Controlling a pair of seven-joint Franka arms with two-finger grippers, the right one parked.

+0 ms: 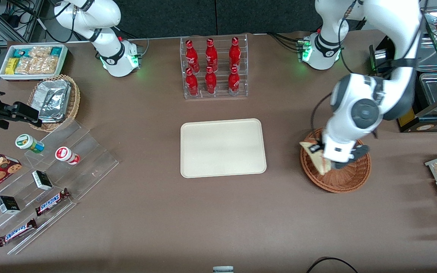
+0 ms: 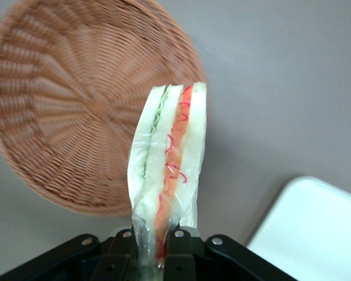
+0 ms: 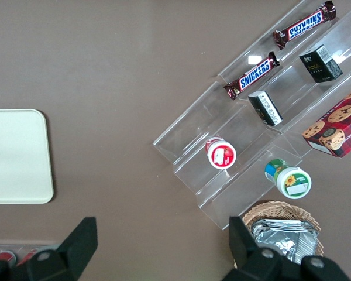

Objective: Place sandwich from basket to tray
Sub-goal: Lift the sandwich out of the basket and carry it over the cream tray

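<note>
Front view: the left arm's gripper (image 1: 326, 155) hangs over the reddish-brown wicker basket (image 1: 345, 178), its fingers clamped on the wrapped sandwich (image 1: 316, 154), which is lifted clear of the basket floor and juts out over the rim on the side toward the tray (image 1: 223, 148). The cream tray lies flat on the brown table (image 1: 218, 220), well apart from the basket toward the parked arm's end. A clear rack of red bottles (image 1: 214, 67) stands farther from the camera than the tray.

Left wrist view: the black fingers (image 2: 178, 252) pinch the sandwich (image 2: 169, 164) at its narrow end, so the wedge stands away from the gripper (image 2: 155, 260) with its white, green and orange-red layers showing through clear wrap. The basket (image 2: 64, 111) lies below it on the table, and a corner of the tray (image 2: 316, 234) shows nearby.

Right wrist view: the tray's edge (image 3: 17, 157) lies well apart from a stepped clear display (image 3: 245, 146) holding Snickers bars (image 3: 251, 75) and small tubs.
</note>
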